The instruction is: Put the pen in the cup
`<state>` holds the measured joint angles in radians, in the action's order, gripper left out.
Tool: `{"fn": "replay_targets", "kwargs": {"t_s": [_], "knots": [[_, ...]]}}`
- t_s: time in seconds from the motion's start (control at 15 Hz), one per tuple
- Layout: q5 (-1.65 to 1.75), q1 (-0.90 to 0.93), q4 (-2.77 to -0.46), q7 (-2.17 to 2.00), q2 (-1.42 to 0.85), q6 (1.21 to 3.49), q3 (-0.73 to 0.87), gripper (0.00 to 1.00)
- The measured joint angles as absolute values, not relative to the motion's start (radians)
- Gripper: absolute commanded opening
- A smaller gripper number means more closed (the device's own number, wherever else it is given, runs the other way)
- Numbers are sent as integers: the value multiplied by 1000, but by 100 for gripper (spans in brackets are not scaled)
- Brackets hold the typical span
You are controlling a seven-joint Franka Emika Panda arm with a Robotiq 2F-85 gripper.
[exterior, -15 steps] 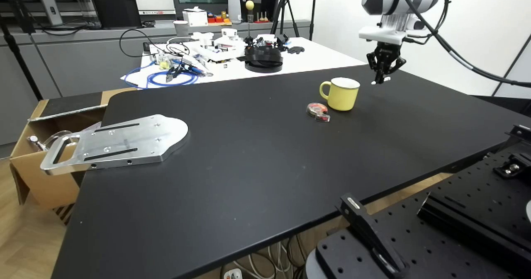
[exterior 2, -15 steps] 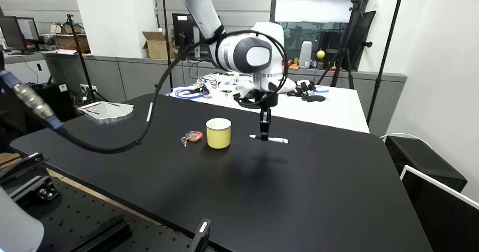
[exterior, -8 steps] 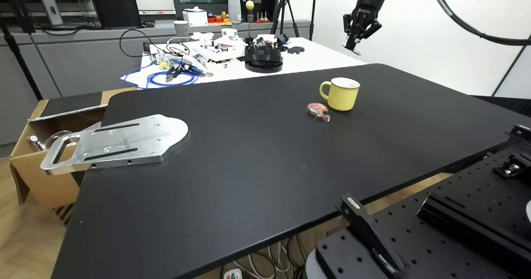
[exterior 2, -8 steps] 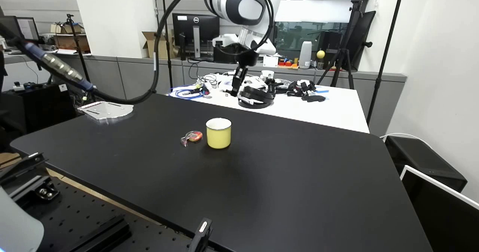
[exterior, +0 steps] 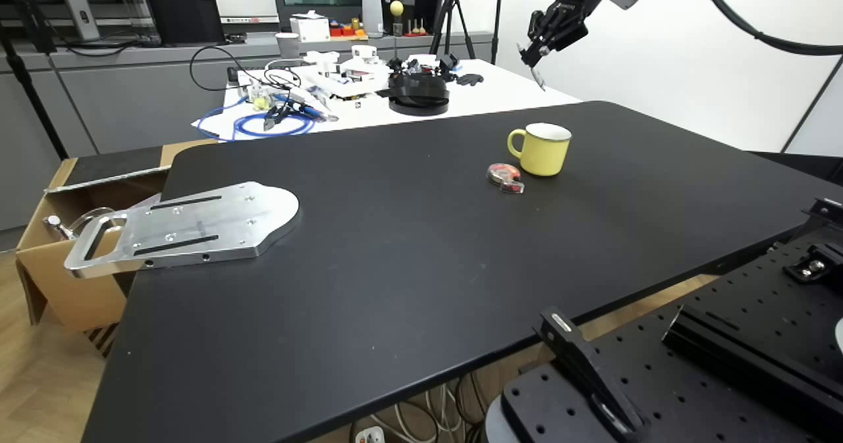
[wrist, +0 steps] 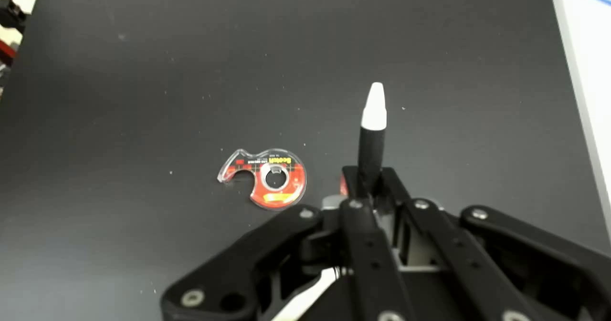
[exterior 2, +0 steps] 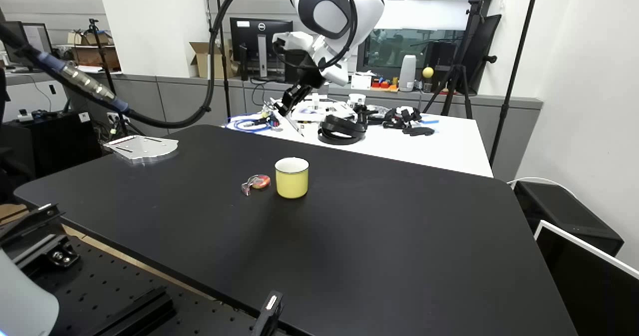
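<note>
Grip: a pair of black jointed fingers (wrist: 395, 190), drawn close together, holding a slim white pen (wrist: 373, 113) with a black section behind its tapered tip
Pen: in the air, held at the fingers' ends and tilted; in the wrist view its white tip juts past the fingers, and in both exterior views a white length slants down from them
Mug: a pale-yellow round mug (exterior: 543, 152) with a white inside, dark rim and side handle, upright on a matte black counter (exterior: 395, 285); pen and mug well apart
Tape: a small clear plastic tape dispenser (wrist: 295, 182) with a red-orange roll, lying flat on the counter just beside the mug, apart from it
Plate: a silver metal plate (exterior: 211, 219) with dark slots and a cut-out handle, flat at one end of the counter, handle end past the edge
Box: an open brown cardboard box (exterior: 72, 291), lower than the counter, by that same edge
Arm: a white-and-grey robot arm (exterior 2: 329, 16), seen at the top of an exterior view, with a thick black cable (exterior: 800, 47)
Table: a white-topped table (exterior 2: 449, 151) behind the counter, bearing a black round object (exterior: 418, 94)
</note>
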<state>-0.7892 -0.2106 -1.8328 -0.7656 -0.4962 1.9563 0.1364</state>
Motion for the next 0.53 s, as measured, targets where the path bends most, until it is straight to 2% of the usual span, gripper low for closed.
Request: {"fn": "replay_targets", "kwargs": {"t_s": [0.53], "knots": [[-951, -252, -1915, -761, -537, 1877, 167, 3]]}}
